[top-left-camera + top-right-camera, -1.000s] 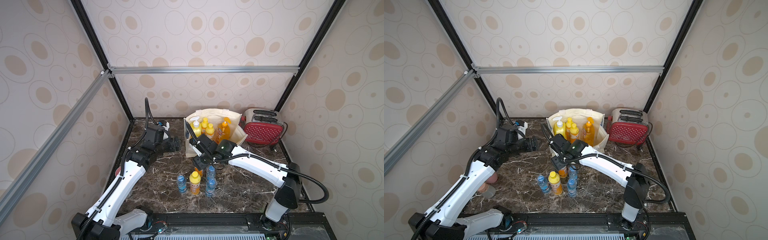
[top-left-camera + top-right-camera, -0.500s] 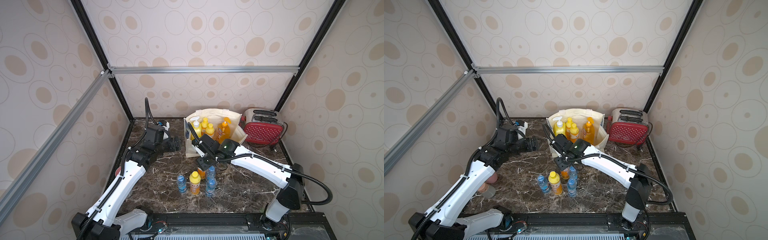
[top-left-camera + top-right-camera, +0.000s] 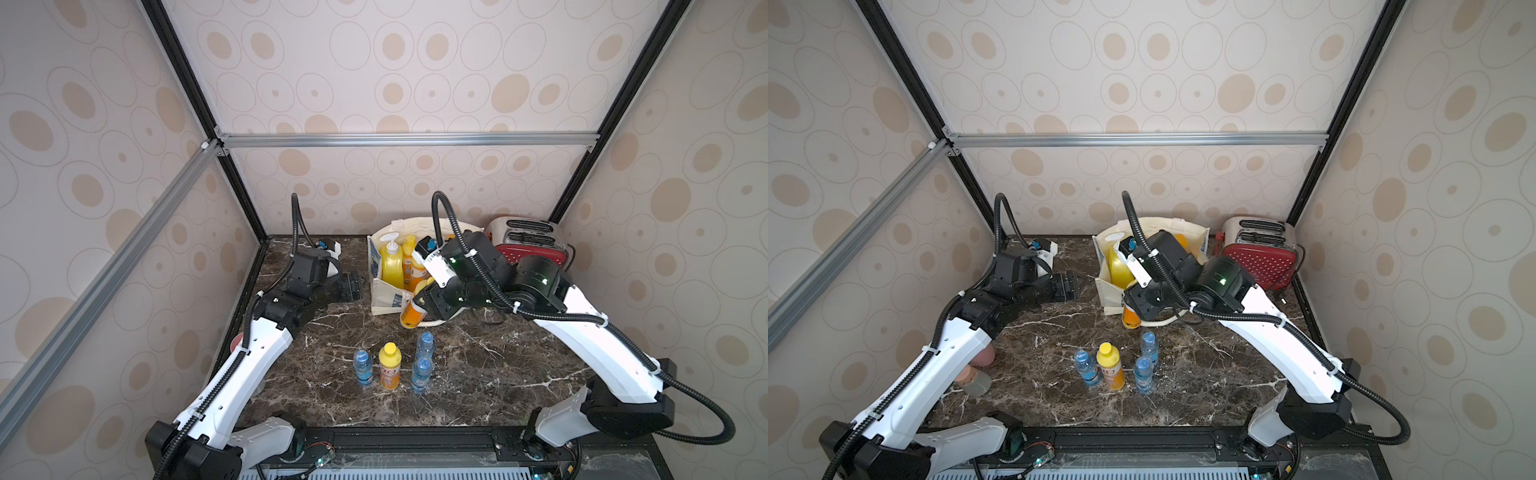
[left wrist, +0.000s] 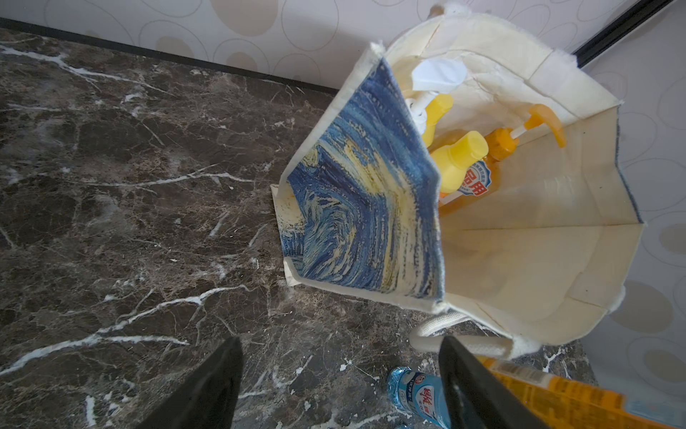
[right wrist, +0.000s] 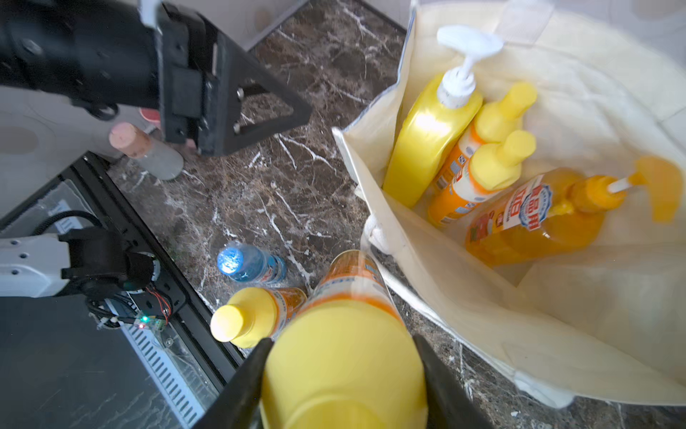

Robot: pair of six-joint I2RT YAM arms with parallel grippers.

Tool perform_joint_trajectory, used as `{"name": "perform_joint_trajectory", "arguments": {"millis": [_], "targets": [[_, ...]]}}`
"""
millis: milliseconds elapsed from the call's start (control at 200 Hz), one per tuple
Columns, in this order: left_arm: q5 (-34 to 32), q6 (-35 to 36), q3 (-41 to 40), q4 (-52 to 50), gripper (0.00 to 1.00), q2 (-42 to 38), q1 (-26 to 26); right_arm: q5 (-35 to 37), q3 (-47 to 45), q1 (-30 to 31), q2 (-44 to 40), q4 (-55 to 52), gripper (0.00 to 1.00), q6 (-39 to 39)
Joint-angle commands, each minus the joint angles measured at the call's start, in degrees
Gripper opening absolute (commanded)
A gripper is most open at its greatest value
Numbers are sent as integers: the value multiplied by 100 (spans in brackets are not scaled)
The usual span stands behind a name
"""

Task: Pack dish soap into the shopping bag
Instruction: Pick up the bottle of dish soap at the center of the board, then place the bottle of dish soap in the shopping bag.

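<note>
Well, from my station the right wrist view tells me the most: the right gripper (image 5: 341,340) has its jaws closed on the yellow cap end of a small orange bottle (image 5: 349,282), whose body points away from the camera, toward the near rim of the shopping bag (image 5: 464,297). This view also looks into the bag, where I count the big yellow pump bottle (image 5: 427,141), two small yellow-capped bottles (image 5: 493,171) and the leaning amber pump bottle (image 5: 538,219). In both top views the right arm (image 3: 582,332) covers part of these, and of the held bottle I see only the orange lower end, tilted, just outside the bag's front wall at the centre of the frame. The left wrist view shows fully the blue swirl print (image 4: 352,185) on the bag's side. One more small soap bottle (image 3: 390,365) stands at lower centre among three water bottles (image 3: 363,368). The left gripper (image 3: 353,289) is wide open and empty, pointing slantwise down toward the bag from the left, near but apart. The right arm reaches up from the lower right, its wrist bent downward.
</note>
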Motion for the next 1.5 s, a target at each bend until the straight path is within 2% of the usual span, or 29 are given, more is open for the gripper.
{"name": "perform_joint_trajectory", "arguments": {"millis": [0,210,346,511,636,856,1067,1232,1492], "targets": [[118,-40,315,-30,82,93,-65,71,814,-148,-17,4,20,-234],[99,51,666,-162,82,314,-428,109,2557,-781,655,-347,18,-558],[99,99,820,-210,85,486,-569,-123,3063,-1421,929,-240,17,-598],[155,117,870,-210,87,714,-621,-420,2867,-2040,1124,285,17,-631],[168,135,911,-187,86,893,-659,-434,2520,-2187,1271,800,17,-745],[192,144,977,-212,76,1056,-720,-36,1715,-2194,1328,2022,17,-1059],[189,205,984,-315,66,1130,-721,379,1737,-2218,1633,2534,17,-1366],[182,223,1015,-315,56,1205,-721,229,1794,-2324,1874,2727,17,-1368],[187,249,1081,-314,49,1299,-721,-185,1705,-2617,2190,2987,17,-1069]]}}
